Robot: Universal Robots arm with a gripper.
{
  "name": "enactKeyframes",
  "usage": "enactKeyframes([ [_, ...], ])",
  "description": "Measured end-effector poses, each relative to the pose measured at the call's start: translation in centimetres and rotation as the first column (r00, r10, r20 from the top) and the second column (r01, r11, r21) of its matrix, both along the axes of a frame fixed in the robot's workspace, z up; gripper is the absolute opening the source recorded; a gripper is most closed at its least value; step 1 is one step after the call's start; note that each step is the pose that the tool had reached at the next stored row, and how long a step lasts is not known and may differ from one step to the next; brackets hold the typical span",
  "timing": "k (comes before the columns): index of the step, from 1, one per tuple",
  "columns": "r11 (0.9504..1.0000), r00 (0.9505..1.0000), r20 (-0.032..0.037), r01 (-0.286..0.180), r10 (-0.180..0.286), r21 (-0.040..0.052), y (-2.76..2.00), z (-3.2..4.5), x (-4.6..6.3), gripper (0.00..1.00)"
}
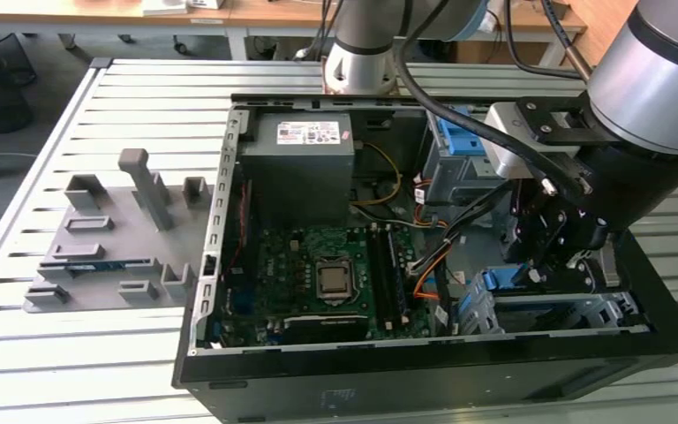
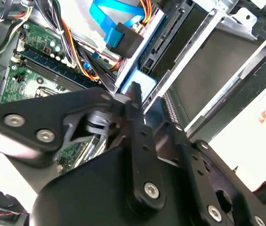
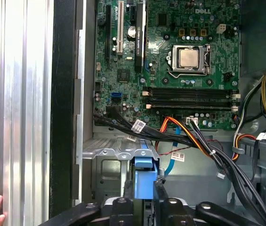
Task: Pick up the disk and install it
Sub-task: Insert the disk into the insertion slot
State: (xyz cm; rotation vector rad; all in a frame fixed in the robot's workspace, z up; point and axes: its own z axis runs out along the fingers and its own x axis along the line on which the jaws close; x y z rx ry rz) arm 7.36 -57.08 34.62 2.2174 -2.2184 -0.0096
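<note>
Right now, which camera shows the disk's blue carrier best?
The first wrist view: the disk shows its blue carrier end-on, with the gripper closing on it at the drive cage. The second wrist view catches a blue sliver past the gripper's fingers; the exterior view, a small blue patch beside the gripper.

Robotics lab: open PC case (image 1: 433,375) on slatted alu bench (image 1: 139,88).

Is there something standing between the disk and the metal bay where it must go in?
Nothing visible blocks it. The pincer is closing on the disk's blue frame, at the mouth of the drive cage. The cable bundle crosses the cage's edge beside the frame, not before it.
</note>
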Motion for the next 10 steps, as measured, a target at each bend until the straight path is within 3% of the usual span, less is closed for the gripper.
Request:
enactKeyframes([
  [4,1.0,1.0,0.0,0.0,0.0,-0.0001,0.0,0.0,0.0,0.13],
  [10,1.0,1.0,0.0,0.0,0.0,-0.0002,0.0,0.0,0.0,0.11],
])
